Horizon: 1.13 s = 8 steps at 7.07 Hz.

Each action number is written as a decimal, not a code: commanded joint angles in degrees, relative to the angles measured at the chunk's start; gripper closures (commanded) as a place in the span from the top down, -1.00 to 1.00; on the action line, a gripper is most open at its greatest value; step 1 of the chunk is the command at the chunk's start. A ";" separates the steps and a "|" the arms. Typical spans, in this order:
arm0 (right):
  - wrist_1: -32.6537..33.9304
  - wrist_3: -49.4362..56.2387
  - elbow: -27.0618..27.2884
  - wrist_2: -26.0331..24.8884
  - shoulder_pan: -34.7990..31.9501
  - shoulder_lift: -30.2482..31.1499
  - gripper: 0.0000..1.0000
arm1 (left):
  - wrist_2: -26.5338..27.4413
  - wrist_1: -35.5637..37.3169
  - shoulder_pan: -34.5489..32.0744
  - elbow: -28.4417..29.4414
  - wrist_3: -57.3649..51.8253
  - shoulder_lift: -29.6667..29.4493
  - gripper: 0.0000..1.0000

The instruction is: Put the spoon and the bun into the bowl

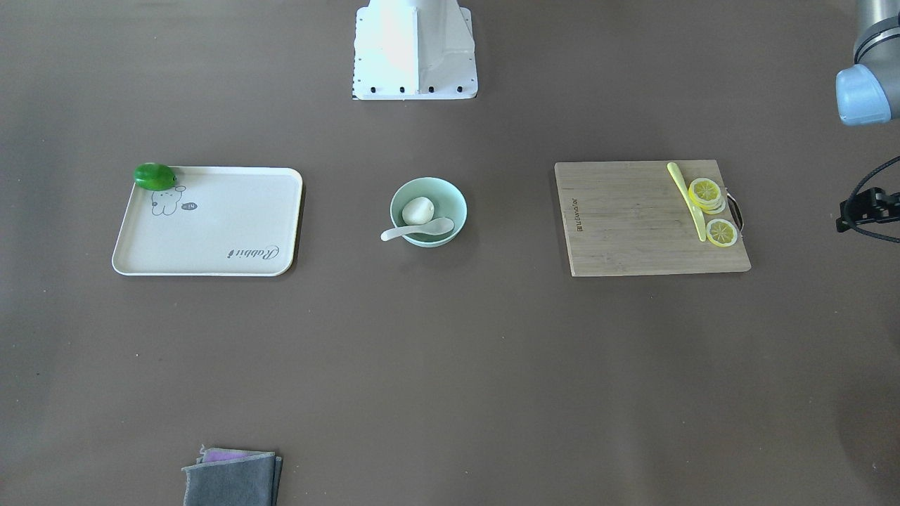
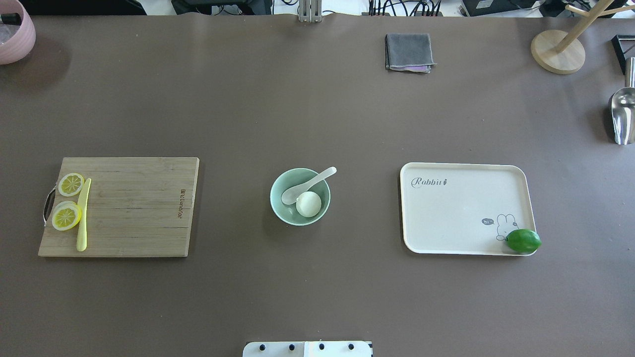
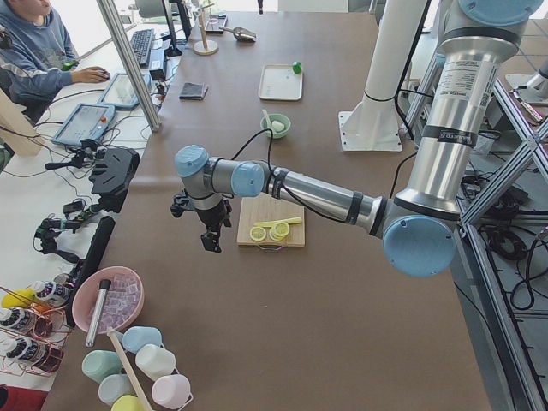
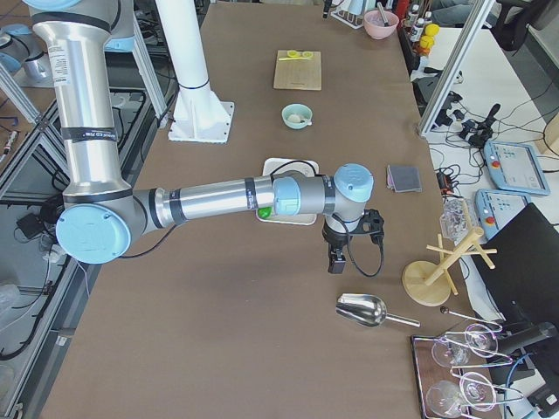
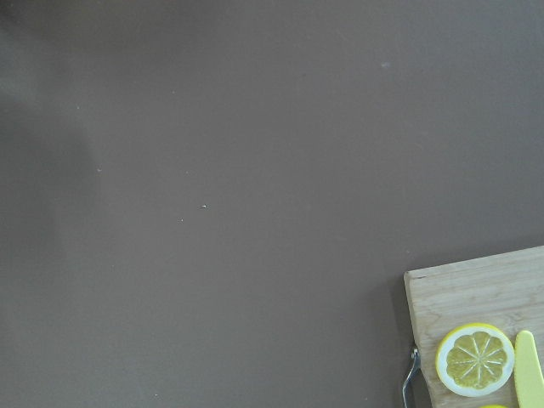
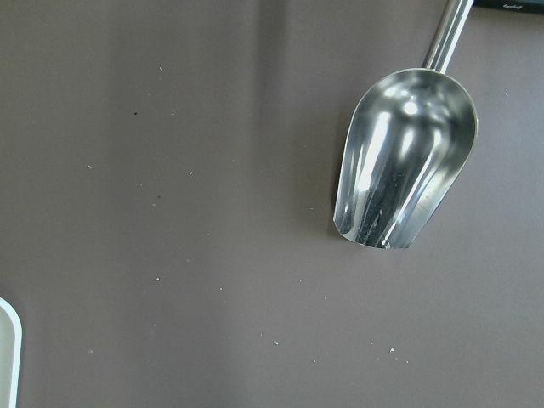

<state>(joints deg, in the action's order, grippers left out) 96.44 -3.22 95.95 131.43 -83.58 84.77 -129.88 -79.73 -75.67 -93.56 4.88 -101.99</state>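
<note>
Bun [image 1: 418,210], white and round, lies in the pale mint-green bowl [image 1: 453,197] beside the glossy white spoon [image 1: 415,230]. I cannot tell whether the left gripper [image 3: 210,242] or the right gripper [image 4: 334,262] is clenched.

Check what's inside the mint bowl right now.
Inside the bowl sit the bun and, beside it, the scoop of the spoon. The spoon's handle leans out over the rim. The bowl's floor under both is covered, so nothing there can be seen.

- Left gripper [image 3: 208,241]: jaw state too small to tell.
- Right gripper [image 4: 334,260]: jaw state too small to tell.
- Scoop [image 6: 405,161]: handle cut off by the picture's edge.
</note>
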 commanded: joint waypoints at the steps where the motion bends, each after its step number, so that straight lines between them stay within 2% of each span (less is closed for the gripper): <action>1: -0.03 -0.30 -0.06 -0.64 0.26 -0.31 1.00 | -0.28 -0.17 -0.09 -1.61 3.73 0.30 0.96; 6: -0.38 -0.21 0.03 -1.44 0.17 -1.27 1.00 | 0.15 -1.65 -0.09 -1.97 4.43 -0.75 0.96; 8: -0.73 -0.21 0.81 -1.26 -0.09 -1.45 1.00 | 0.24 -1.75 -0.53 -5.48 4.87 -0.23 0.96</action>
<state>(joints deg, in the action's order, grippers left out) 95.87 -3.42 96.29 130.07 -83.54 83.44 -129.69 -81.30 -75.98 -97.33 9.59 -102.35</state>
